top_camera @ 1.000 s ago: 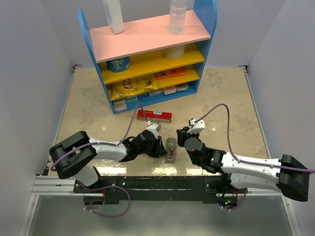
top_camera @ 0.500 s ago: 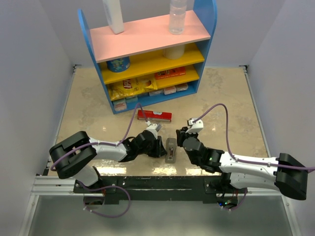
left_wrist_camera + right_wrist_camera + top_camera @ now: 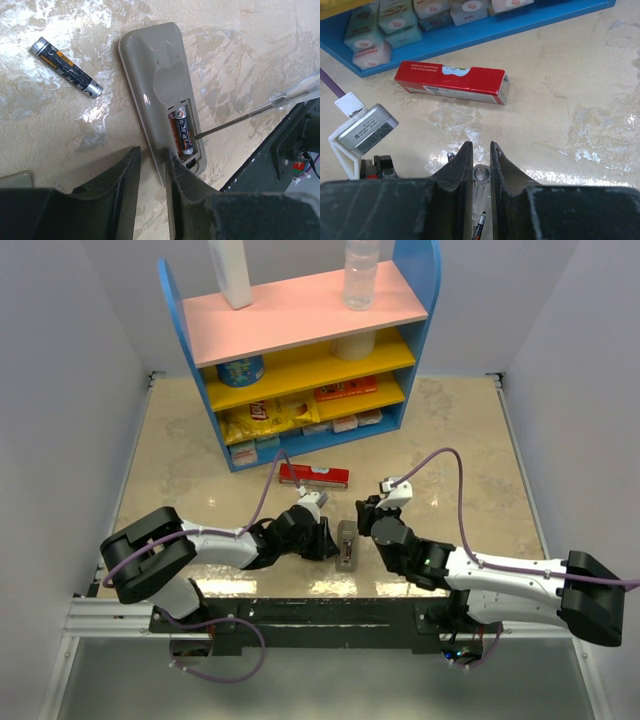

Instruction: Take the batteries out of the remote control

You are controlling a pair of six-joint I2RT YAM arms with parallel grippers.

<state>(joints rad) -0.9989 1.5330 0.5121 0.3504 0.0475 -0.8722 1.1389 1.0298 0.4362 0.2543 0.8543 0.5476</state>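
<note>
The remote control lies back-up on the table, its battery compartment open with one battery inside. A second battery lies loose on the table to its left. My left gripper has its jaws a little apart over the remote's near left edge, the right finger lying on the remote. My right gripper is shut on a clear-handled screwdriver. The screwdriver's shaft reaches the compartment's right rim beside the battery. In the top view the remote sits between the left gripper and the right gripper.
A flat red box lies just behind the remote, also in the right wrist view. A blue shelf unit with packets stands at the back. A pale grey flat piece lies by my left fingers. The table's front edge is near.
My right gripper has edged a little left toward the remote with the screwdriver. The left arm and the remote have not visibly moved.
</note>
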